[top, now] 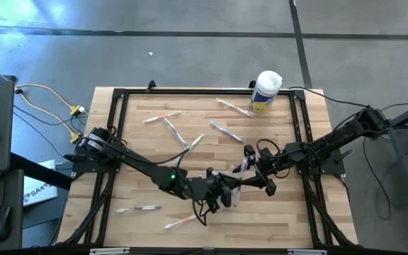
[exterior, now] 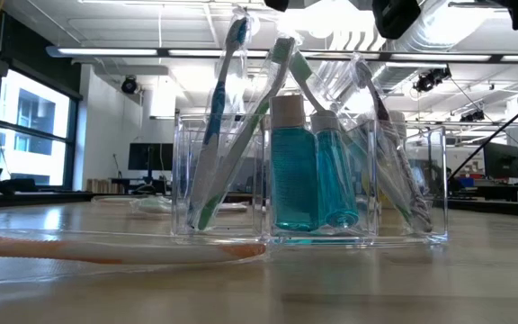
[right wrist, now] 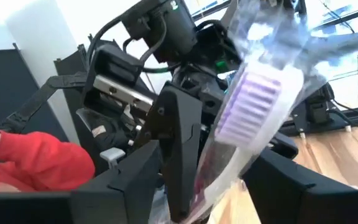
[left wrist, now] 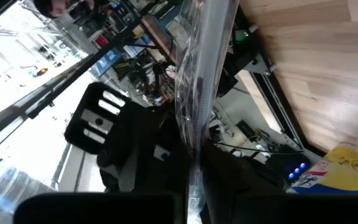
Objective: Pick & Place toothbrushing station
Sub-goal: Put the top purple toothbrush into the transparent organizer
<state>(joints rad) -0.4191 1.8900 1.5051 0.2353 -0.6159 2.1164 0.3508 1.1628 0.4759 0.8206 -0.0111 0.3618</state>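
Observation:
The toothbrushing station [exterior: 313, 171] is a clear plastic holder on the table, with upright toothbrushes and two blue bottles inside. Above the table's middle my left gripper [top: 227, 193] is shut on a toothbrush in a clear wrapper [top: 239, 173]. Its purple bristles [right wrist: 253, 99] show in the right wrist view. My right gripper [top: 259, 177] faces the left one from the right. It is open, with its fingers [right wrist: 123, 180] on either side of the brush's head end, apart from it. My left gripper pinches the wrapped toothbrush between its two fingers at the handle part [left wrist: 194, 155]. The fingers come roughly level from the table's left. The brush sticks out beyond the fingertips toward my right gripper, lifted clear of the table.
A white canister with a yellow label [top: 266, 91] stands at the far edge. Several wrapped toothbrushes lie loose on the wood, some at the far side [top: 163, 117] and some near the front [top: 139, 208]. One [exterior: 106, 247] lies close before the low camera. A black frame rail [top: 115, 127] borders the table.

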